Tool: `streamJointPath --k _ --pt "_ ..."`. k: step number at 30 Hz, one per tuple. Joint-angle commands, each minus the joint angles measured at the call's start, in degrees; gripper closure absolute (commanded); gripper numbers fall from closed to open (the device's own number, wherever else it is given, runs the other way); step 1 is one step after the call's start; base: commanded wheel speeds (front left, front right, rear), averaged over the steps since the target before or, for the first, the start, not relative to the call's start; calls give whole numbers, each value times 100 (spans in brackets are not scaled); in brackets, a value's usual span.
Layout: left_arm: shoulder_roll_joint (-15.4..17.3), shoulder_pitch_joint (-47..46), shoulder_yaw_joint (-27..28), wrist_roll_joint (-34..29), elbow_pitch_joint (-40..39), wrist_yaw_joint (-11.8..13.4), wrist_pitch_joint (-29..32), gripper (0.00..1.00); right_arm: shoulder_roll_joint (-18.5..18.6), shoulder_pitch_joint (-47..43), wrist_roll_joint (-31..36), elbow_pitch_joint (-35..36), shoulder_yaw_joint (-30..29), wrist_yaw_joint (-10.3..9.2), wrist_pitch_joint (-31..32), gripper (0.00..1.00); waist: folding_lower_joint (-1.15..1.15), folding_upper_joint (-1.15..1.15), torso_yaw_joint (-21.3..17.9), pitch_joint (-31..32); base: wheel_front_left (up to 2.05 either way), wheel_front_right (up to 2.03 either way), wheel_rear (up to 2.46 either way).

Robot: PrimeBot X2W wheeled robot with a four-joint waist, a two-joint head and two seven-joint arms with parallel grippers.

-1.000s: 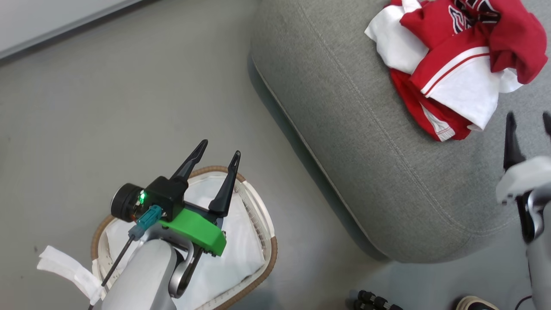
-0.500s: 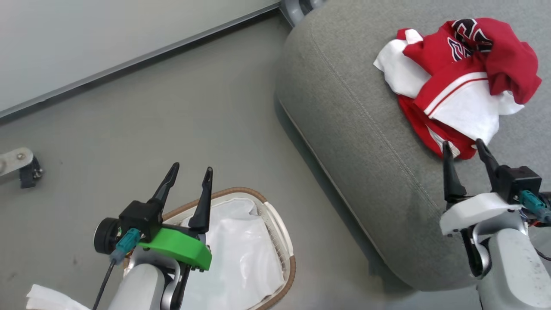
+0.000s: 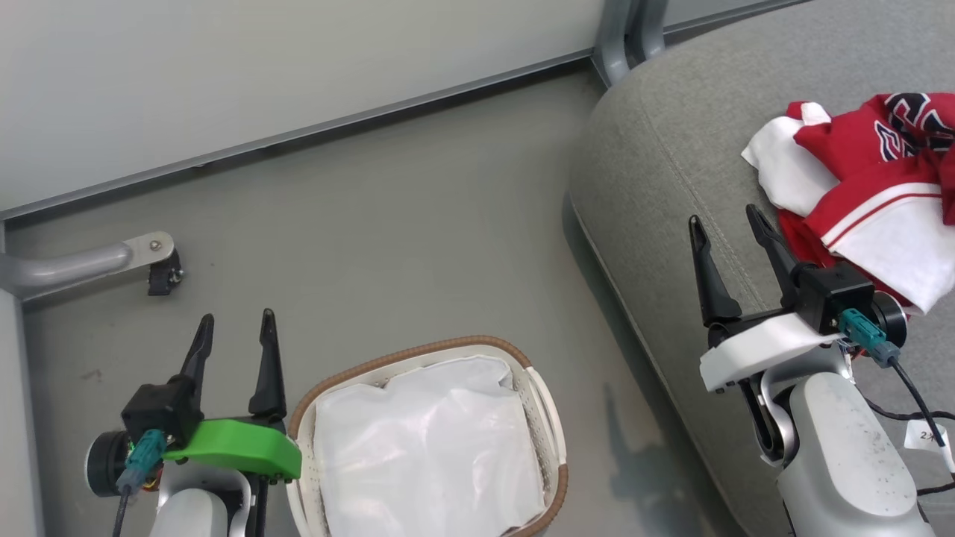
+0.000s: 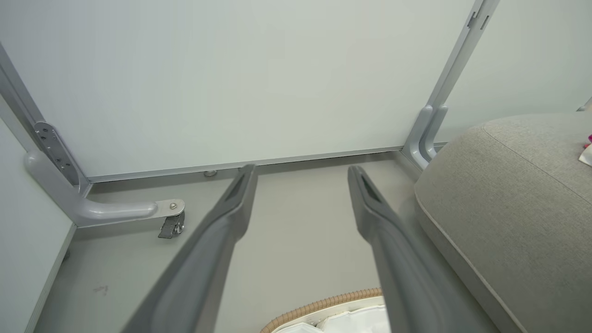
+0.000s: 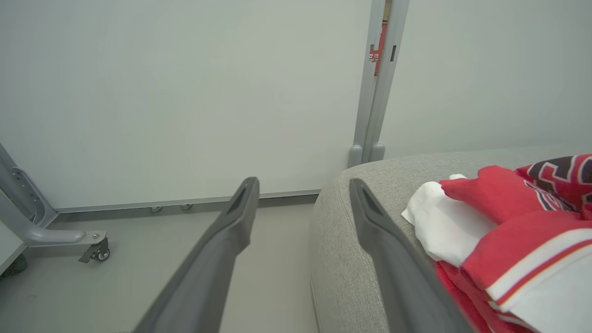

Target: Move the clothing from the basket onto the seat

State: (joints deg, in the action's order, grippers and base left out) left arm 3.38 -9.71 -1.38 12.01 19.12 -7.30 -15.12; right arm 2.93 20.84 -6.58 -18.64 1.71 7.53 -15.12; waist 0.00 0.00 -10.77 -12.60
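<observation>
Right gripper [image 3: 724, 218] — fingers parted, empty — hovers just left of the clothing [image 3: 858, 142] on the seat [image 3: 649, 149].

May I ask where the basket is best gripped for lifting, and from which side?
Grip the brown woven rim of the basket at its left edge, coming from above with the open left end effector, one finger inside the wall, one outside. The rim looks stiff and exposed; the white liner lies slack.

A smooth grey floor [image 3: 373, 246] meets a pale matte partition panel [image 3: 224, 67] edged along its base by a thin grey metal rail [image 3: 373, 113]. At the left a curved grey metal foot [image 3: 74, 262] reaches out over the floor, with a small black caster [image 3: 160, 277] under its tip. A grey metal upright post [image 3: 623, 33] stands between panels.
</observation>
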Motion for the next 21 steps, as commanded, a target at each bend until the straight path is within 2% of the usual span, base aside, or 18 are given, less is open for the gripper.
streamJointPath --k 1,7,21 --pt "-11 95 136 -30 -39 8 -3 0 19 -106 -25 -11 -22 -8 -3 0 0 0 300 233 0 0 0" --pt "-42 394 412 -218 -136 -4 -3 0 18 -413 -55 -10 6 -8 -3 0 0 0 549 459 0 0 0" --pt "-42 1145 499 214 -171 19 -3 0 14 -1113 -209 -70 -8 -8 -3 0 0 0 799 977 0 0 0"
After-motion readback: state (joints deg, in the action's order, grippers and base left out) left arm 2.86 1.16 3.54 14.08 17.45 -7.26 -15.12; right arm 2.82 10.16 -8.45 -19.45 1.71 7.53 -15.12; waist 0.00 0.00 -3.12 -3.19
